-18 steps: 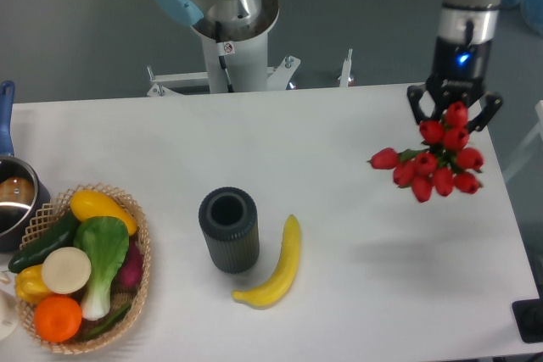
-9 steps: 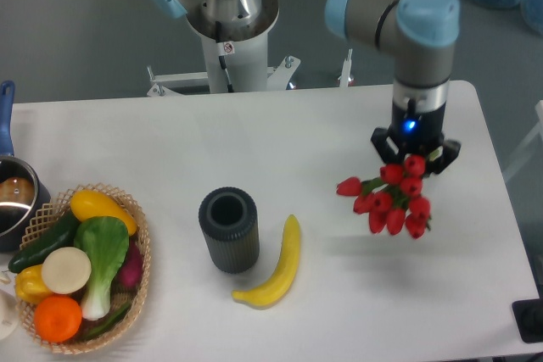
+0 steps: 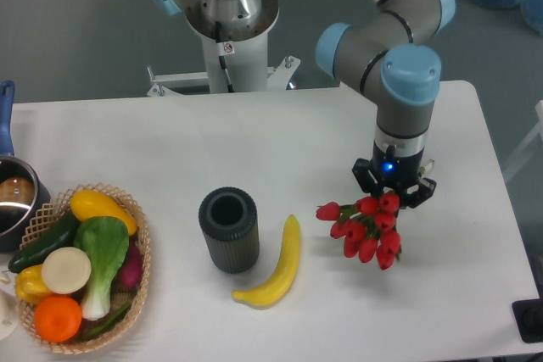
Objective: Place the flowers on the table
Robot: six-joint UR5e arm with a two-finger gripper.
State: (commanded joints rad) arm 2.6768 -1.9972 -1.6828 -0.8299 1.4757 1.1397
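Right now the black two-finger gripper (image 3: 393, 195) points down at a slight tilt over the right half of the large white tabletop (image 3: 254, 137), its fingers closed on the bunch of red tulip buds (image 3: 363, 227). The flowers hang just below and to the near-left of the jaws — one bud sticks out to the left, the rest cluster tightly under the fingers. Whether the buds already touch the surface or hang just above it cannot be told from this view; a faint shadow lies beneath them.

Left of the flowers, a yellow banana (image 3: 277, 268) lies on the tabletop, curving from far to near-left. Just beside it, farther left, stands a dark grey ribbed cylinder (image 3: 228, 229), upright and open at the top.

At the near-left edge sits a woven wicker basket (image 3: 136, 280) filled with produce — an orange, a yellow pepper, a green leafy vegetable, a dark cucumber and a round white piece among them. Beyond it, at the left edge, is a metal pot with a blue handle (image 3: 10, 195), partly cut off by the frame.
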